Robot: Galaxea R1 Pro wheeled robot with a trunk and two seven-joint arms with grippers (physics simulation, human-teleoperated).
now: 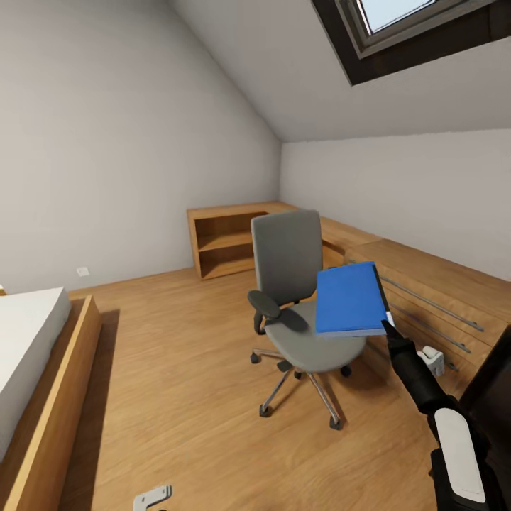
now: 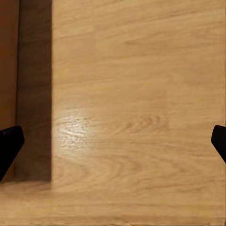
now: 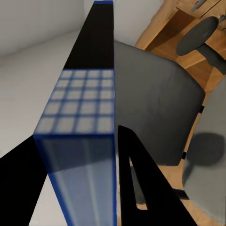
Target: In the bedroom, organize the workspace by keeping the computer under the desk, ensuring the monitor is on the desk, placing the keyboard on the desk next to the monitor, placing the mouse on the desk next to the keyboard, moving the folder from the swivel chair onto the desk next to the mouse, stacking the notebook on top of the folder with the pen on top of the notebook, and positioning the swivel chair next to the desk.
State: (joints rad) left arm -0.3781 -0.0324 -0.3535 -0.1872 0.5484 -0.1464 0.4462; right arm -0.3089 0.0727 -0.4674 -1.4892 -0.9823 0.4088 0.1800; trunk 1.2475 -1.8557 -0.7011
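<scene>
The right gripper [image 1: 388,325] is clenched on the lower corner of the blue folder [image 1: 350,299], holding it lifted above the seat of the swivel chair [image 1: 292,284]; in the right wrist view the folder [image 3: 87,117] shows edge-on, pinched between the two black fingers [image 3: 136,188], with the chair's grey back [image 3: 155,113] behind it. The folder covers part of the seat's right side. The left gripper [image 2: 113,141] hangs spread wide over the wood floor [image 2: 132,94], only its dark fingertips [image 2: 8,146] showing at the frame's edges. A low wooden shelf unit [image 1: 227,241] stands behind the chair, and a bed [image 1: 32,355] is cut off at left
</scene>
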